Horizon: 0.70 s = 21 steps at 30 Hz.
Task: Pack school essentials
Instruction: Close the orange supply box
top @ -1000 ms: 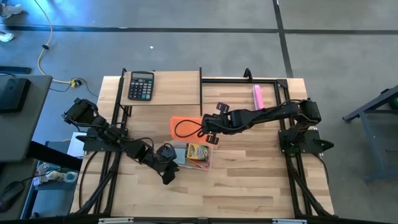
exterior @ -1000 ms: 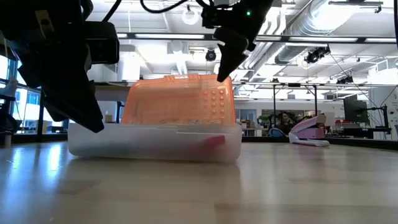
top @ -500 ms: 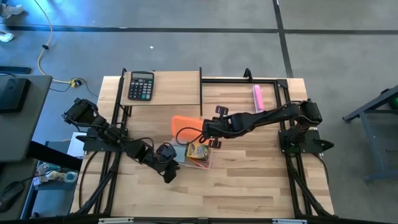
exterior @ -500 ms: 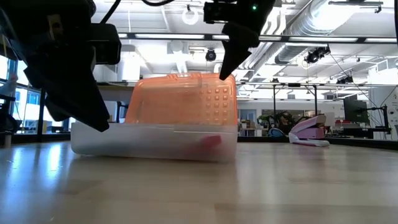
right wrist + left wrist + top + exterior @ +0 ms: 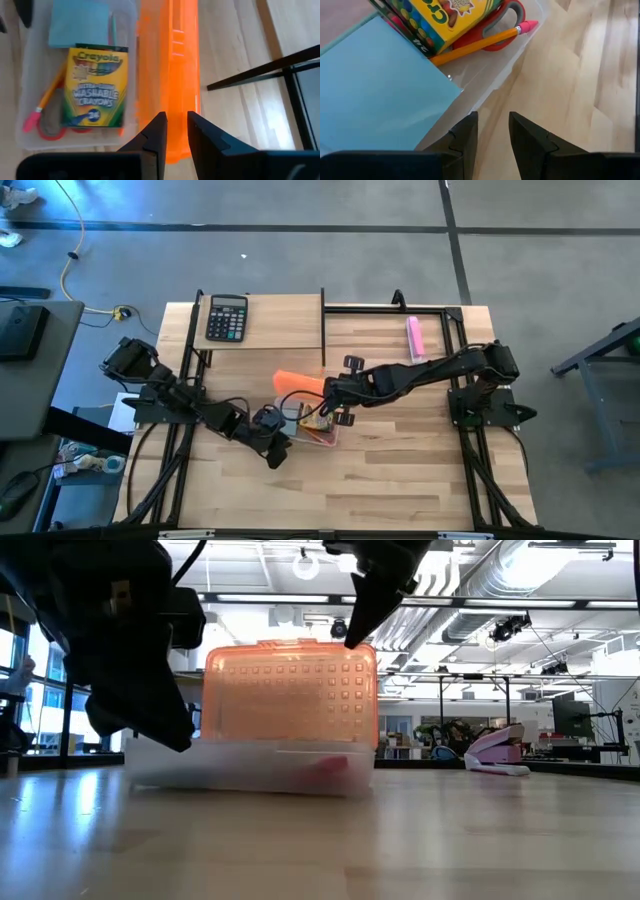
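Observation:
A clear plastic box (image 5: 315, 428) with an orange hinged lid (image 5: 300, 383) stands mid-table. In it lie a yellow-green crayon box (image 5: 97, 85), a light-blue notepad (image 5: 80, 22), a pencil (image 5: 45, 102) and red-handled scissors (image 5: 50, 132). The lid stands upright on the box's far side (image 5: 290, 690). My right gripper (image 5: 177, 135) is part open at the lid's upper edge. My left gripper (image 5: 492, 135) is at the box's left near corner (image 5: 470, 105), its fingers a narrow gap apart with bare table between them. My right gripper is at the lid's free upper edge (image 5: 176, 107) near one end, its fingers a little apart. The fingers slant down from above, from the table's right side (image 5: 360, 615). The lid stands upright on its hinge. My left gripper has one finger (image 5: 465, 132) over the box's clear wall; I cannot tell whether it touches.
A black calculator (image 5: 227, 317) lies at the far left. A pink oblong bar (image 5: 414, 337) lies at the far right and also shows in the low view (image 5: 500, 752). Black frame rails (image 5: 323, 320) run along the table's far part and sides.
My right gripper has moved toward the table's near edge with the lid. The lid has swung from leaning back beyond the box up to standing upright. My left gripper has shifted a little toward the right, and the box has slid slightly.

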Each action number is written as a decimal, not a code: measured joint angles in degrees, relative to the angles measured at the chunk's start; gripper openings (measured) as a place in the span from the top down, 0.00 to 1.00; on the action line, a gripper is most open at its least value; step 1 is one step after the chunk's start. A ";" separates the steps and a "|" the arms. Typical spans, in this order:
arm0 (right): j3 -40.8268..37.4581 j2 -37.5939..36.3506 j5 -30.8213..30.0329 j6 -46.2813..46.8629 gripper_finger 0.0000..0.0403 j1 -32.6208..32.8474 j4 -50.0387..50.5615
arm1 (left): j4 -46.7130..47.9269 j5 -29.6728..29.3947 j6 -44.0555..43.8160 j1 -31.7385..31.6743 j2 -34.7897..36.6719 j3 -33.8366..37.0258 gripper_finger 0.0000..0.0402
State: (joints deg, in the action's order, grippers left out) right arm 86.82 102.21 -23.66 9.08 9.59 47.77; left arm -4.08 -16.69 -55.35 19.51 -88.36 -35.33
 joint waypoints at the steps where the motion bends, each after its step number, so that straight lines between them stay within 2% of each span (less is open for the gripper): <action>1: 0.03 0.00 0.42 0.08 0.84 -0.02 0.01 | 0.00 -0.13 0.00 -0.17 -0.02 0.00 0.75; 8: 0.06 0.02 2.61 4.11 0.84 0.61 0.09 | -0.02 0.11 -0.17 -1.40 -0.02 0.00 0.75; 12: -0.10 0.32 6.44 7.19 0.84 1.96 0.02 | 0.00 -0.24 -0.11 -2.13 -0.04 0.00 0.75; 21: -0.21 0.33 6.21 14.41 0.84 3.00 0.13 | -0.04 2.00 0.01 -2.02 -0.04 0.00 0.75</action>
State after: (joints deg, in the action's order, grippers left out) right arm 86.61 102.54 -17.45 23.49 12.59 47.90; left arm -4.12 -14.69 -55.35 17.48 -88.40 -35.33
